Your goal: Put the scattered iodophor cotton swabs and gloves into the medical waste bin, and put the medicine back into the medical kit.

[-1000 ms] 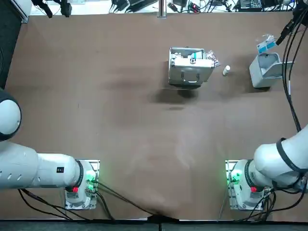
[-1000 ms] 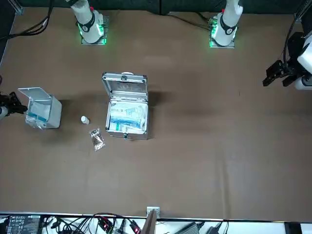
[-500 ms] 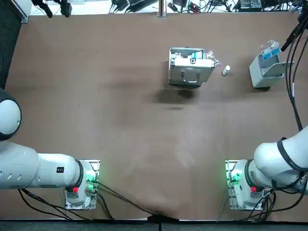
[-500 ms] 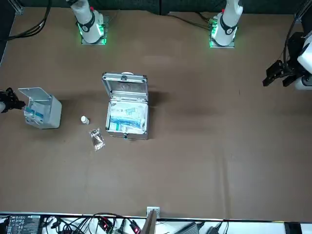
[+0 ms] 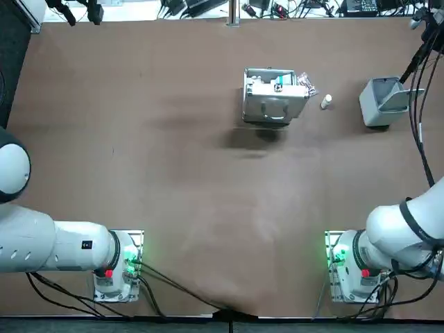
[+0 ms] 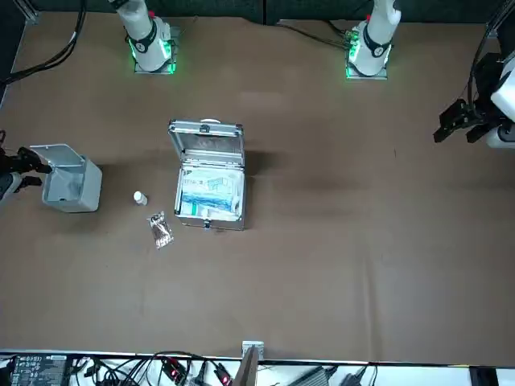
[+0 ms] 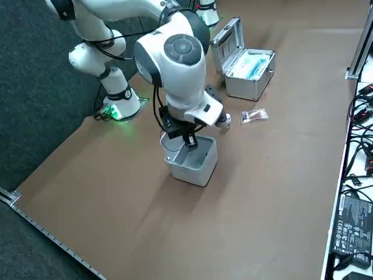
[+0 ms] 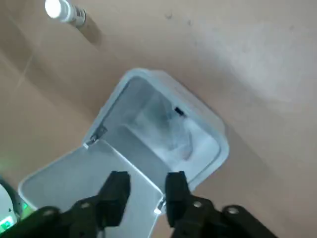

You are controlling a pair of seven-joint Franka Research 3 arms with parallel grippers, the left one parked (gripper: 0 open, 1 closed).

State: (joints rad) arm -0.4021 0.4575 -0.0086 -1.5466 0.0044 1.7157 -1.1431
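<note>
**A:** Layout, big to small?

**B:** Brown table [image 5: 173, 139]. The metal kit [image 5: 274, 97] sits upper centre in the top view. It stands open, I'd say so the medicine can go straight back in. The grey bin [image 5: 378, 111] is at the right edge, also open, ready for waste.

**A:** And the arm?

**B:** The right gripper [image 8: 147, 181] hangs just over the bin's mouth. Its fingers are a little apart with nothing between them. The pale gloves [image 8: 171, 134] lie down inside the bin.

**A:** What's left out?

**B:** The swab packet [image 6: 161, 231] is on the table, lower left of the kit in the front view. The small white bottle [image 6: 140, 197] stands between kit and bin. Nothing touches either one.

**A:** Changes from a second back?

**B:** The gloves hung above the bin's rim then — a blue-and-clear bundle. Half a second ago they were lower, at the mouth. Now none of them shows above the rim — released, by my reading. Kit, packet and bottle sit as before.
</note>
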